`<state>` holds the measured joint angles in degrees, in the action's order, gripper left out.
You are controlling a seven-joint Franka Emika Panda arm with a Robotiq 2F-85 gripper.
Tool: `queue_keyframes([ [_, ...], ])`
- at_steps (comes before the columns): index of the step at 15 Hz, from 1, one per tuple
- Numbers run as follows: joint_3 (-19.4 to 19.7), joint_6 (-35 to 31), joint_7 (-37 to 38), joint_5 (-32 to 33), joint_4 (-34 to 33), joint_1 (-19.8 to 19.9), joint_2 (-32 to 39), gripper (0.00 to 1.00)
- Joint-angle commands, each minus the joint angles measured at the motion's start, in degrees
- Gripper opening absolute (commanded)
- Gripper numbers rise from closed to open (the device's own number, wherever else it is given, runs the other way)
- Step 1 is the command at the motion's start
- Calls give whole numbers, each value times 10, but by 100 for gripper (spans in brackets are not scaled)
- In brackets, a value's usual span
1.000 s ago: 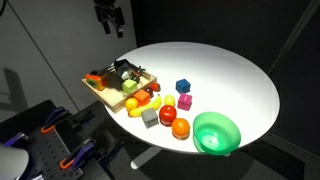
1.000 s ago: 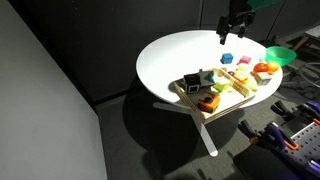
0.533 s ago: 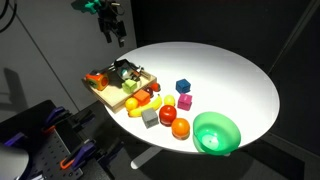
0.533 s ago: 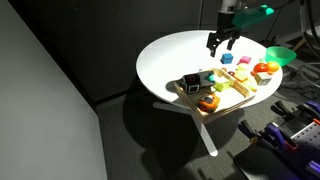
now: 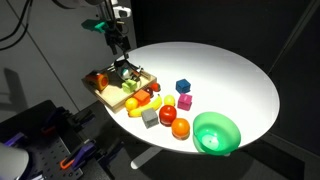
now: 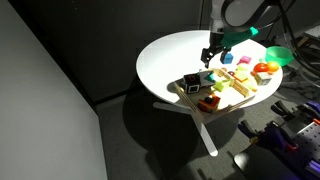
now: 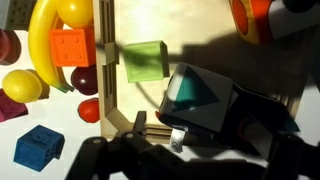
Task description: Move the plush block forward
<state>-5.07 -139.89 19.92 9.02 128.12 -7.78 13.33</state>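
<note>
The plush block [image 7: 200, 100] is dark with a pale grey and teal face and a white tag. It lies at one end of the wooden tray [image 7: 108, 70], and shows in both exterior views [image 5: 127, 72] [image 6: 192, 82]. My gripper [image 5: 122, 55] [image 6: 210, 58] hangs just above that end of the tray, its fingers spread and holding nothing. In the wrist view the fingers [image 7: 185, 158] are dark shapes along the bottom edge, right under the block.
The tray also holds a green block [image 7: 143, 60] and an orange toy [image 7: 255, 15]. Beside it on the round white table lie a banana [image 7: 45, 40], an orange block [image 7: 70, 47], a blue cube [image 5: 183, 87], a pink cube [image 5: 185, 101] and a green bowl [image 5: 216, 132].
The gripper has come down from high above the table's edge to just over the tray. Nothing on the table has moved.
</note>
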Motion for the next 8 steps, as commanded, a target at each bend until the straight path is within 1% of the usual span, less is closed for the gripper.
queue_keyframes([
  [1, 18, -24, 29, 22, -21, -19, 38, 100],
  [8, 19, -48, -2, -8, -48, -26, 96, 100],
])
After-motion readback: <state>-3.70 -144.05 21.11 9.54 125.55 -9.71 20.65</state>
